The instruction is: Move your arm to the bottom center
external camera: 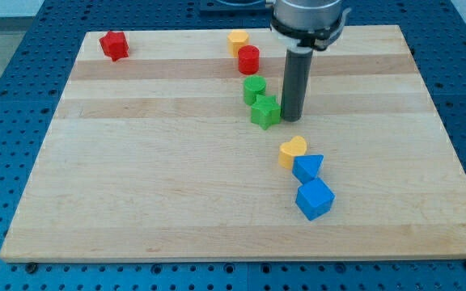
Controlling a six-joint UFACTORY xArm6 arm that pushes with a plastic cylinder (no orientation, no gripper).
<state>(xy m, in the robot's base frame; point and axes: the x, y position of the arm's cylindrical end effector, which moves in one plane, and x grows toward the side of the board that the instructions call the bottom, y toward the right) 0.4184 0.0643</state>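
Sitting in the upper middle of the surface [136, 202], my tip [291, 120] was seen just beside the green star block [265, 111], on its right, possibly touching. No jaws were fitted, only a bare rod, so nothing was held. The bottom center of the surface lay well below the tip, slightly toward the view's left. A straight run down was judged blocked: the yellow heart block [292, 151] was directly below the tip, with the blue triangle block [307, 168] and blue cube [314, 199] just beyond it, slightly right. A slight leftward bias was judged safer. The green cylinder [254, 88], red cylinder [248, 59], yellow block [238, 40] and red star block [114, 45] were out of the way.
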